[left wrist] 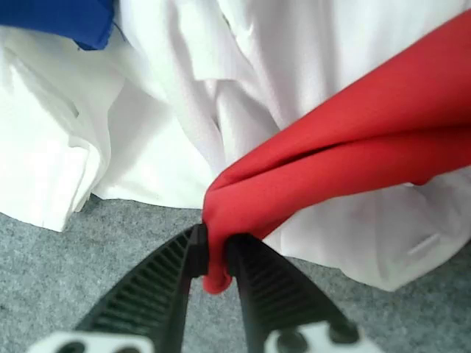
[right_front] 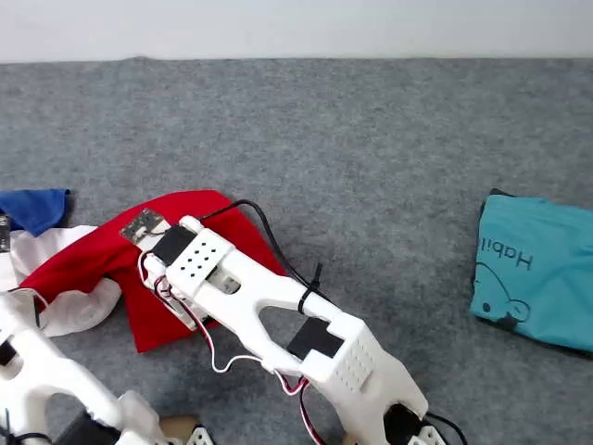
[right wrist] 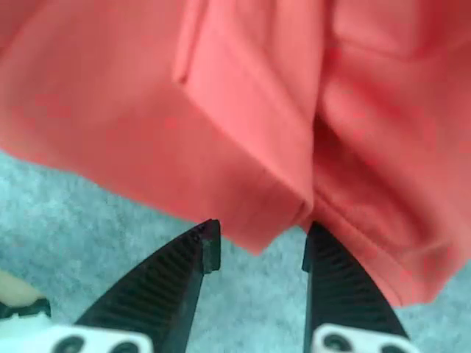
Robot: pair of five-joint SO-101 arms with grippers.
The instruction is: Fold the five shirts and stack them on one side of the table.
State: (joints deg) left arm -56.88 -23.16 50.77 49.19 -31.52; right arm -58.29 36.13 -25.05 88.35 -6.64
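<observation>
While the left gripper point(left wrist: 215, 254) is clamped tight on a bunched fold of the red shirt point(left wrist: 353, 154), the right gripper point(right wrist: 261, 239) is held with jaws partly open at that shirt's edge. A white shirt point(left wrist: 147, 110) is tucked under the red shirt, a blue shirt point(right_front: 32, 206) is seen near it, and a teal shirt point(right_front: 537, 273) is laid well apart.

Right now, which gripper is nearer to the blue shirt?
Left. The left gripper is shut on a corner of the red shirt, with the blue shirt just past the white shirt. The right gripper stands open at the red shirt's edge, farther off.
</observation>
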